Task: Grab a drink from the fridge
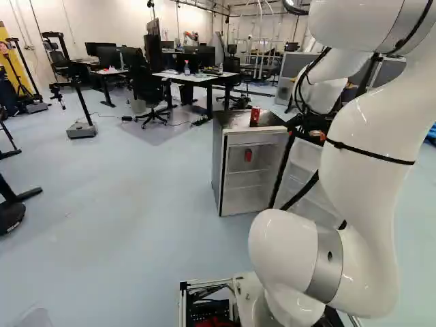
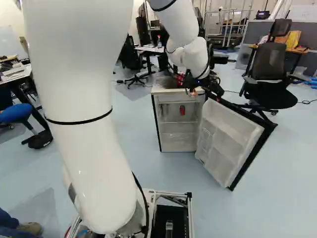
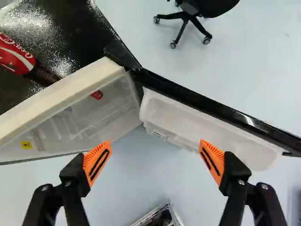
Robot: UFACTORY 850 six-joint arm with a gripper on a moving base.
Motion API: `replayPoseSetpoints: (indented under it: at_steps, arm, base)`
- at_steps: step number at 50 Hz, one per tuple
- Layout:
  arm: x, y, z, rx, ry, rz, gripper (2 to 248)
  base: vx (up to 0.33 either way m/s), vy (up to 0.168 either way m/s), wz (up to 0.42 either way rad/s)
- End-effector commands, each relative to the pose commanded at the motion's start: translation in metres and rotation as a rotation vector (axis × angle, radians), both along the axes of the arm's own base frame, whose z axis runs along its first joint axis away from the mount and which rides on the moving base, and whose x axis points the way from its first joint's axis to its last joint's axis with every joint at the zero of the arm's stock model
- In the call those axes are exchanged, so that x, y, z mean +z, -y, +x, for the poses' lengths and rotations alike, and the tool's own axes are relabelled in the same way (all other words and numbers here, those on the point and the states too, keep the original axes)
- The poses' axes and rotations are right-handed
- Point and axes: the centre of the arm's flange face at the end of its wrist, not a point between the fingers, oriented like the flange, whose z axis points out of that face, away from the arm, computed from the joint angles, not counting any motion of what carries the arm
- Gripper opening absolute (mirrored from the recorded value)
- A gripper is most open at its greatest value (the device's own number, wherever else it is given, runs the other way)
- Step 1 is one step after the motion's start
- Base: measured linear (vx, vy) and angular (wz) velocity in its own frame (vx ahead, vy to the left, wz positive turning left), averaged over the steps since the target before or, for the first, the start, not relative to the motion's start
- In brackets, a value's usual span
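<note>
claw (image 3: 154, 143), spread, nothing pinched; red drink (image 3: 97, 95) ahead of it, inside fridge (image 3: 61, 97); probably firm, slippery; best gripped at mid-body

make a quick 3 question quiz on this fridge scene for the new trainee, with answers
1. True or false: the fridge door is closed.
2. How does the gripper stand?
a) shut on a red can
b) fingers apart, holding nothing
c) shut on the door's edge
3. Fill in: one red can is on top of the fridge; another red item shows ____ it.

Key: 1 false; 2 b; 3 inside
</note>
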Motion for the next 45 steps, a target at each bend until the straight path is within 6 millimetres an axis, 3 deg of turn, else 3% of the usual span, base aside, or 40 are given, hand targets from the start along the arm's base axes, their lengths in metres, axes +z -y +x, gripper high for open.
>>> replayPoseSetpoints:
  at_steps: [28, 45]
  arm:
    - [0.033, 0.043, -0.003, -0.065, 0.032, -0.024, 247]
    - [0.03, 0.073, 0.002, -0.1, 0.016, -0.014, 247]
  base:
    - [0.0, 0.0, 0.0]
    - [0.0, 0.0, 0.0]
